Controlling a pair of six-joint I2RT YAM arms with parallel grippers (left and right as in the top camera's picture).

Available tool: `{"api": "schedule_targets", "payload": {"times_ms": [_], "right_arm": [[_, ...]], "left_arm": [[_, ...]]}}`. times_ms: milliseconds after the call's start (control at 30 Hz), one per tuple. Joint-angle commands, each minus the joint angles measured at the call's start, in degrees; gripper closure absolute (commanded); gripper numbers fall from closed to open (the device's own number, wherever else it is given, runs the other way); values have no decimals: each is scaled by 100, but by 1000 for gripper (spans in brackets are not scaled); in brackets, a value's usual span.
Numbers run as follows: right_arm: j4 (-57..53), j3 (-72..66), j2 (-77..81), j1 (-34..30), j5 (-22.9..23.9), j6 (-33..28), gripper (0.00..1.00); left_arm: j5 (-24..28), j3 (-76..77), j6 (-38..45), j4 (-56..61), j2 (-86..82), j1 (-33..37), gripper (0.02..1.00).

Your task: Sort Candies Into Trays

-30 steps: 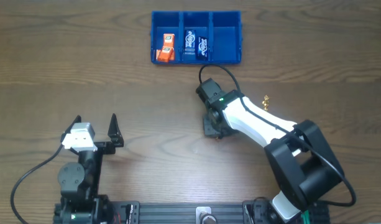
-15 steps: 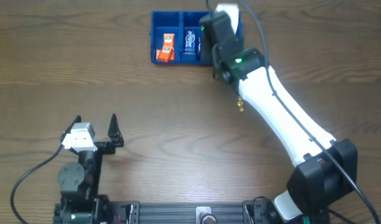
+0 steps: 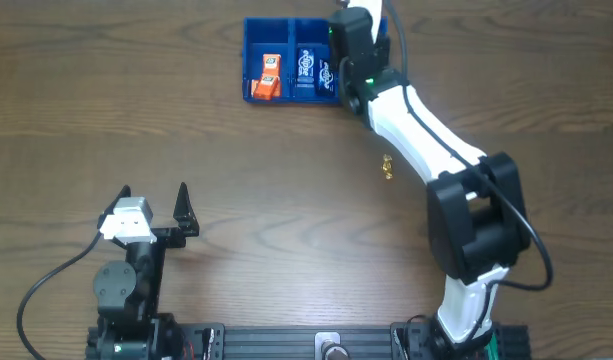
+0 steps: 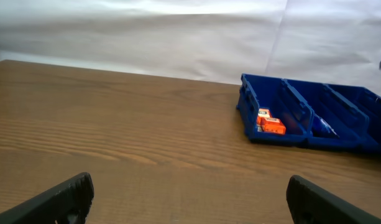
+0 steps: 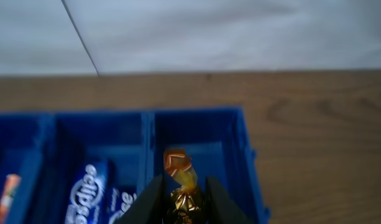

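Note:
A blue three-compartment tray [image 3: 286, 100] stands at the table's far centre, also seen in the left wrist view [image 4: 274, 138]. Orange candies [image 3: 267, 78] lie in its left compartment and blue-wrapped candies [image 3: 308, 68] in the middle one. My right gripper [image 3: 354, 38] hangs over the tray's right side. In the right wrist view, the gripper [image 5: 183, 190] is shut on a gold-wrapped candy [image 5: 178, 163], above the right compartment [image 5: 212, 155]. My left gripper [image 3: 153, 205] stands open near the front left with nothing in it [image 4: 190, 205].
A small gold candy [image 3: 388, 166] lies loose on the wooden table, right of centre and beside the right arm's white link [image 3: 426, 135]. Bare tabletop stretches across the left and middle.
The right arm rose from the middle of the table and swung out to the far tray, carrying the gold candy. The left arm has not moved.

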Motion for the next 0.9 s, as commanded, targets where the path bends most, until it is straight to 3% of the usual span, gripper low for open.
{"api": "schedule_targets", "payload": {"times_ms": [33,200,333,467,700,767,900], "right_arm": [[98,28,-98,-26,164,-76,634],[186,39,-120,-26,267,-199,478],[-125,114,-424,-26,271,-356,461],[-1552,85,-1099,-24,111,-133,461],[-3554,-581,-1451,-332,-1740,-136,400],[-3552,-964,-1449,-411,-2085,-133,391],[-3217,-1711,-1447,-542,-2319,-2,382]], "left_arm": [[55,-85,20,-245,-33,13,23],[55,-85,22,-245,-33,13,23],[55,-85,20,-245,-33,13,20],[55,-85,22,-245,-33,13,20],[55,-85,20,-245,-33,13,20],[55,-85,20,-245,-33,13,20],[55,-85,20,-245,-33,13,20]]}}
